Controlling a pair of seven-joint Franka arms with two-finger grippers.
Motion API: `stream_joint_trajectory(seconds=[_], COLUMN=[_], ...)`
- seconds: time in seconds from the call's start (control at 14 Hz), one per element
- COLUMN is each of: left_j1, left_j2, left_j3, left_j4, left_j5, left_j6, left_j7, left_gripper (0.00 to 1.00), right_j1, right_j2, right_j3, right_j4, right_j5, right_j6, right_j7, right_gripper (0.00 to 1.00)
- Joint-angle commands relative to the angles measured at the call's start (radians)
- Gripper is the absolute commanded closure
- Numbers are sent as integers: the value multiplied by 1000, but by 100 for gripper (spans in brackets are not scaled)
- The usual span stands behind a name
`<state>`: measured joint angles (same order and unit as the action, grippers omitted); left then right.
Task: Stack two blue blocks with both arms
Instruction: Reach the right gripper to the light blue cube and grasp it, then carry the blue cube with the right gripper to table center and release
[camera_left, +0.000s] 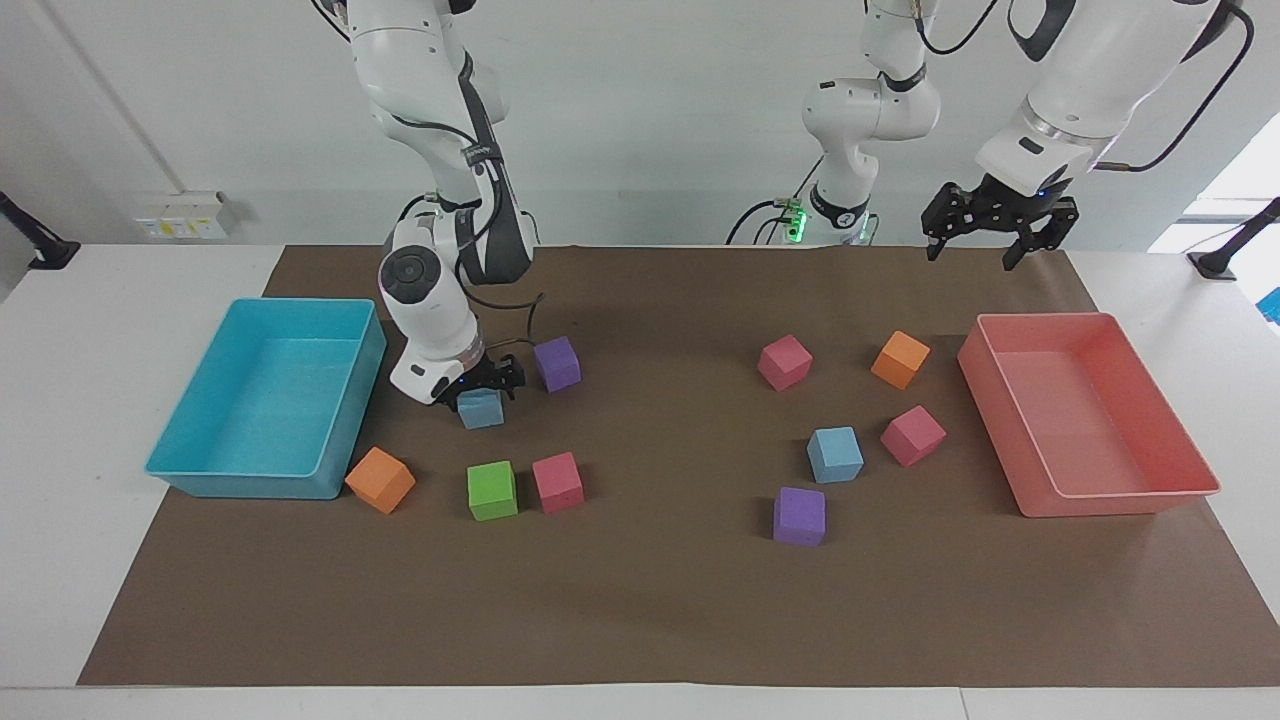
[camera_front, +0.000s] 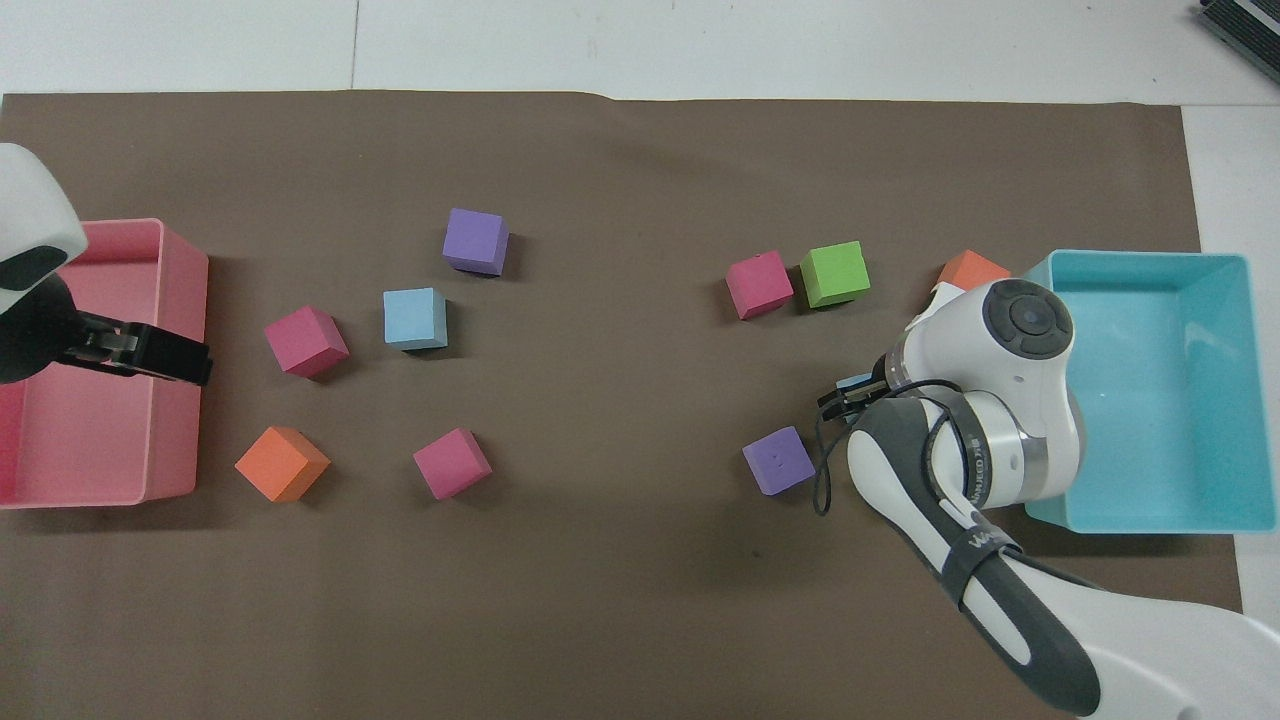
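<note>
One light-blue block lies on the brown mat beside the cyan tray. My right gripper is down on this block, over its top. In the overhead view only a sliver of this block shows past the right gripper. The second light-blue block lies free toward the left arm's end, between a pink cube and a purple cube; it also shows in the overhead view. My left gripper hangs open and empty, high over the mat's edge by the pink tray, and waits.
A purple cube lies close beside the right gripper. Green, pink and orange cubes lie farther from the robots. Pink, orange, pink and purple cubes surround the second blue block.
</note>
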<state>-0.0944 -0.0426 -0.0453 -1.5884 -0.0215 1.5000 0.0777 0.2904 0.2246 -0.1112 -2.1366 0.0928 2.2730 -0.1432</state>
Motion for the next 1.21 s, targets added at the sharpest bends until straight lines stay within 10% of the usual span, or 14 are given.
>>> stream_joint_trajectory(seconds=[0.0,0.14,1.14], left_j1=[15,15,15], left_j2=[-28,-28,-28], left_j3=[-7,-7,-7], left_j4=[-32,-30,-30], left_j5=[-14,-14,-14], left_j6=[9,11,12], left_j7=[11,11,13], left_gripper=[0,0,0], right_j1=[-16,-16,10], right_j2=[-8,-7,-50], right_j3=[1,-1,4], right_j4=[-16,-16,294], right_j5=[4,4,4], right_j6=[16,14,-346], right_j7=[-59,-52,124], right_gripper=[46,100,100])
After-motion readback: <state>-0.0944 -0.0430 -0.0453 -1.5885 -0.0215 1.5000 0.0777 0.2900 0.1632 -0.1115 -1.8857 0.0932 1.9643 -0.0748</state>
